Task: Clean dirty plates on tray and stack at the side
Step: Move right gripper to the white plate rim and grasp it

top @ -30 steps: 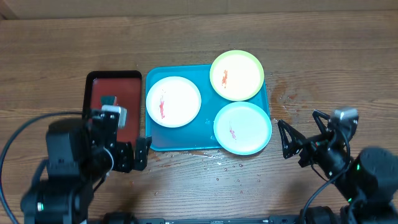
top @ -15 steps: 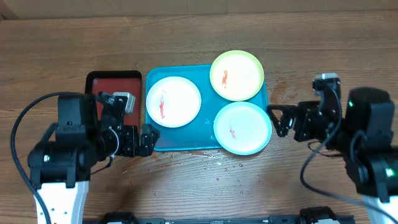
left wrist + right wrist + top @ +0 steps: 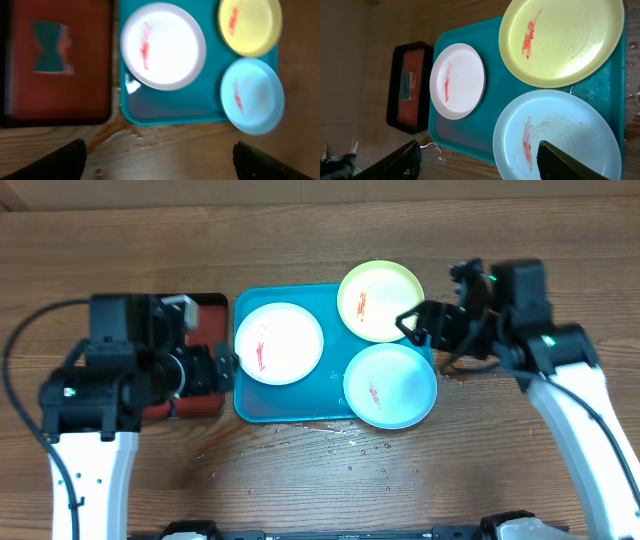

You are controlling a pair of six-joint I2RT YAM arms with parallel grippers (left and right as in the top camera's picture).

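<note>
Across the frame, the wooden table (image 3: 320, 230), seen from above. At its centre, the tray (image 3: 290, 405), bright blue; carries all three plates, unstacked, each marked with a red smear. Just left of it, the smaller red tray (image 3: 55, 95) with a black rim; lies half hidden under the left arm in the overhead view.

On the tray's left half, the white plate (image 3: 279, 343), flat inside the rim. At the far right corner, the yellow plate (image 3: 380, 301); overhangs the far rim. At the near right corner, the teal plate (image 3: 390, 385); reaches just past the tray's right and near edges. Yellow and teal close together, white apart from both.

Over the seam between the two trays, the left gripper (image 3: 225, 365), fingers spread wide, grasping nothing. Above the tray's right edge, between yellow and teal, the right gripper (image 3: 425, 340), fingers likewise parted and empty.

Inside the red tray, a small teal object (image 3: 50, 47), blurred, hourglass in outline. On the wood by the tray's near edge, scattered water drops (image 3: 120, 136).
</note>
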